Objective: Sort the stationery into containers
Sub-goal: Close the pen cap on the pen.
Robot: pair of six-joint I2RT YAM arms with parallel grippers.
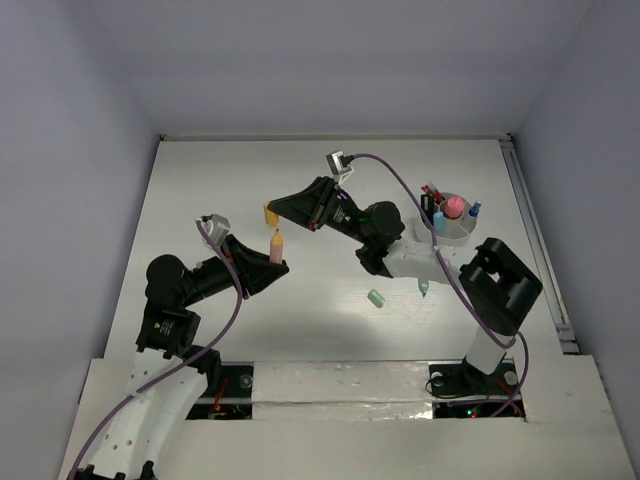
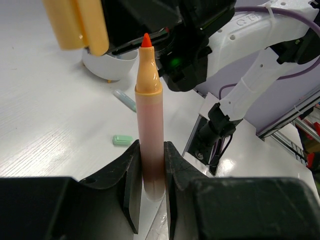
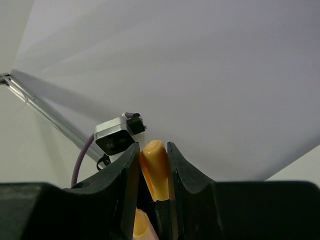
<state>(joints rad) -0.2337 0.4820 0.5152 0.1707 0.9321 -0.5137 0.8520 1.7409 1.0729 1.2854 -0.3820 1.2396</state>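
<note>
Your left claw (image 2: 148, 167) is clamped on the lower barrel of an orange marker (image 2: 148, 115), holding it upright above the surface (image 1: 200, 200) with its bare red tip pointing up. Just above and slightly to the left of that tip in the left wrist view hangs the marker's orange cap (image 2: 82, 22), pinched between the closed jaws of your right claw (image 3: 153, 170); cap and tip are near each other but not touching. This looks like the capping step, done before the marker goes in with the rest. Your next move calls for lining the cap's open mouth up with the tip and pressing the two together along the barrel, while the left claw keeps a firm hold so the marker doesn't slide. Further right, a green eraser (image 1: 377, 298) and a mint marker (image 1: 424, 287) lie loose on the surface, waiting their turn. At the far right stands the round cup (image 1: 462, 232), already holding a pink-capped bottle (image 1: 453, 206) and several pens.
</note>
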